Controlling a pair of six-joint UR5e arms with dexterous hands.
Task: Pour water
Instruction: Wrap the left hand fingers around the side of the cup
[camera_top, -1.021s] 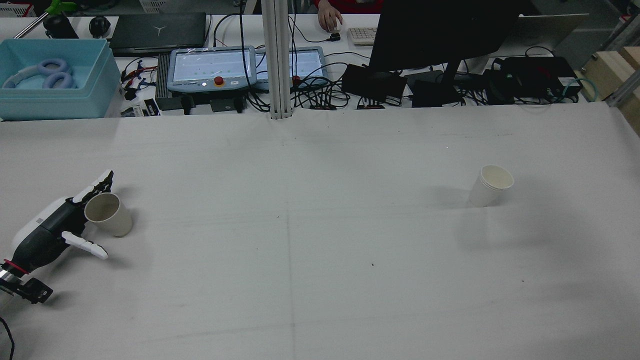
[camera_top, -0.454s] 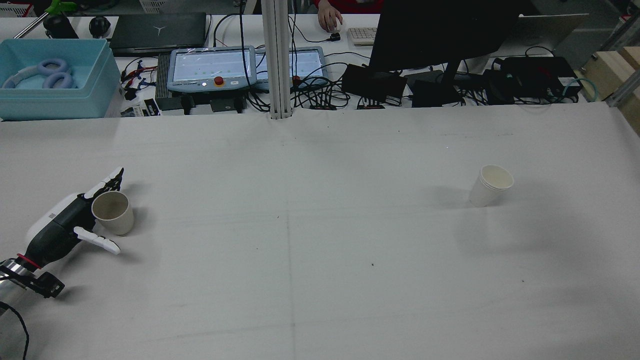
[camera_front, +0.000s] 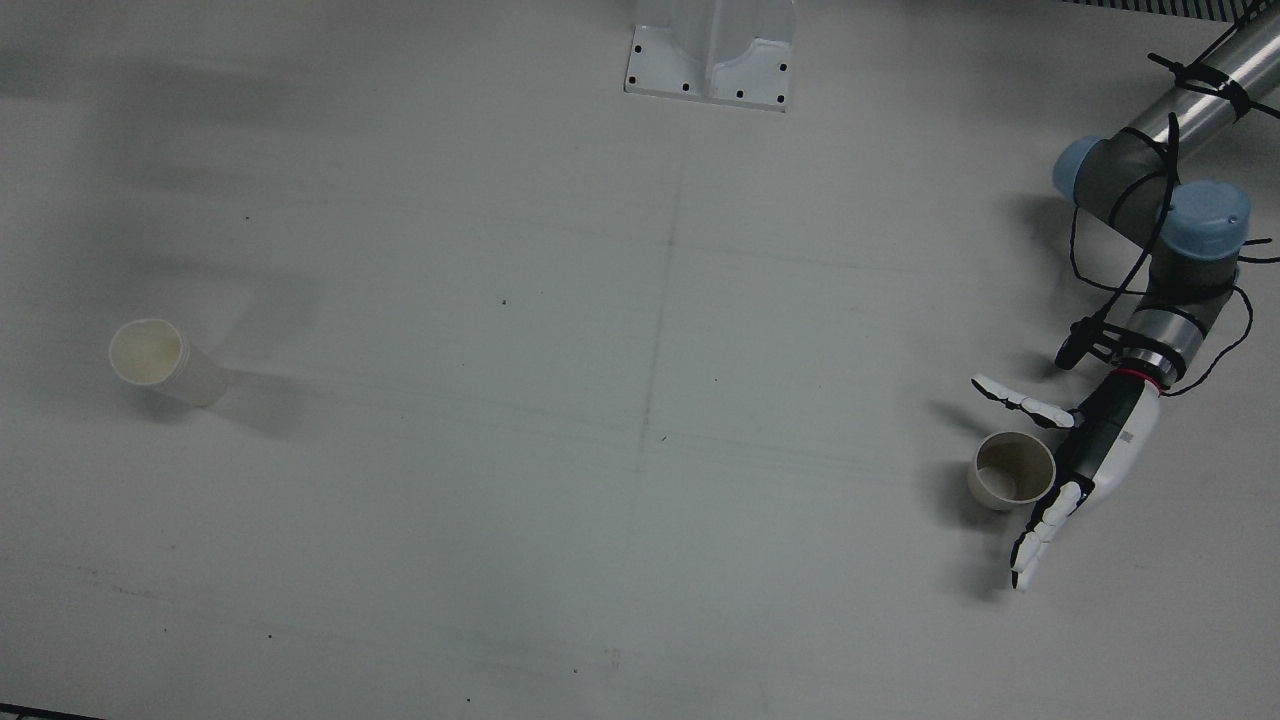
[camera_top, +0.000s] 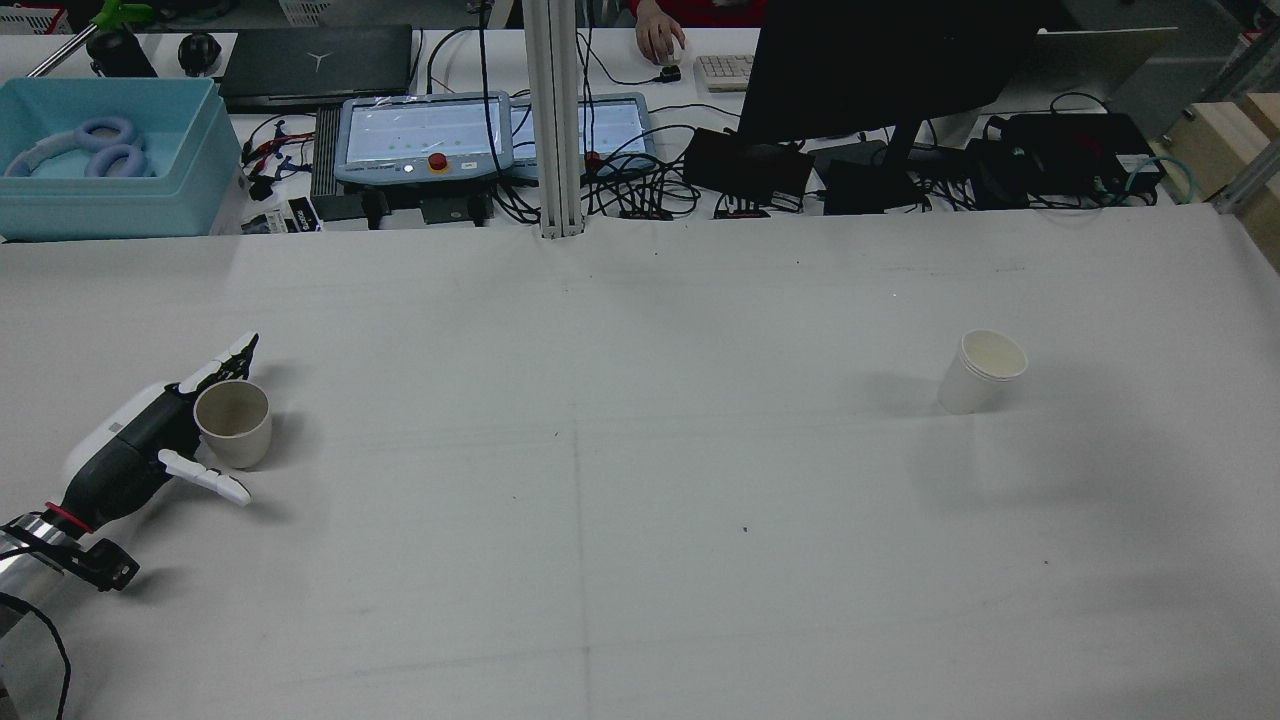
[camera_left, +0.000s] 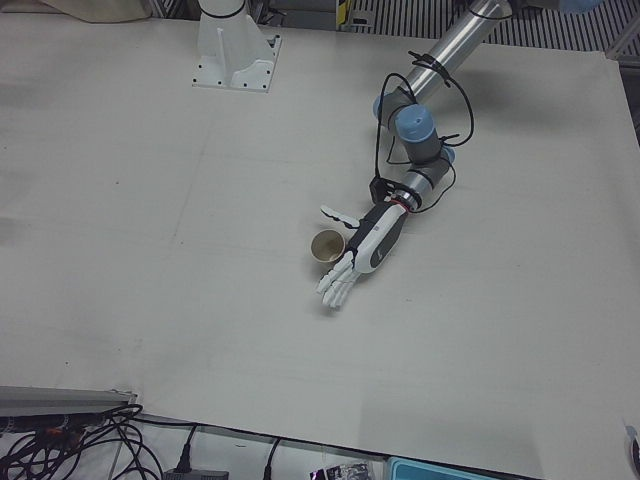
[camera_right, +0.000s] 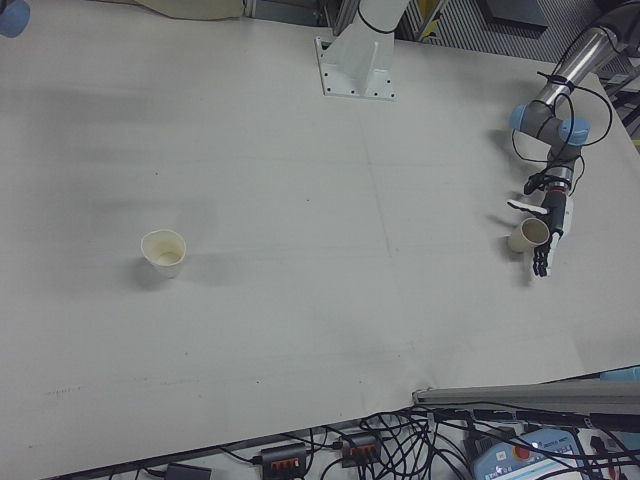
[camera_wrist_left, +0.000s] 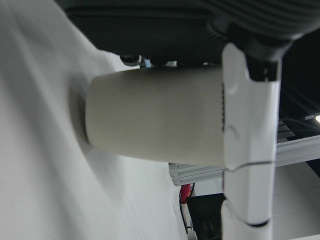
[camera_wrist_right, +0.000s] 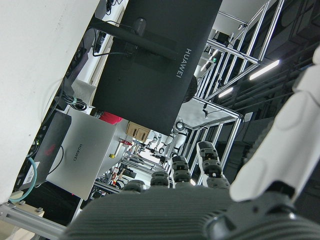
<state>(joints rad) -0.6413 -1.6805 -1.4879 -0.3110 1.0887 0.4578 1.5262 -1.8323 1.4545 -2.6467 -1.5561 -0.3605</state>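
Note:
A beige paper cup (camera_top: 233, 423) leans slightly near the table's left edge in the rear view; it also shows in the front view (camera_front: 1012, 470) and the left-front view (camera_left: 327, 246). My left hand (camera_top: 130, 455) is open around it, with the straight fingers (camera_front: 1040, 530) on one side and the thumb on the other, the cup close against the palm. In the left hand view the cup (camera_wrist_left: 155, 117) fills the frame beside one finger (camera_wrist_left: 250, 125). A white paper cup (camera_top: 982, 370) stands far off on the right half. My right hand (camera_wrist_right: 200, 210) shows only in its own view, holding nothing.
Beyond the table's far edge in the rear view are a monitor (camera_top: 880, 70), teach pendants (camera_top: 425, 135), cables and a blue box (camera_top: 105, 160). The arm pedestal (camera_front: 710, 50) stands at the top of the front view.
My left hand has moved a little forward and to the right in the rear view. The beige cup shifted slightly with it and went from upright to leaning slightly.

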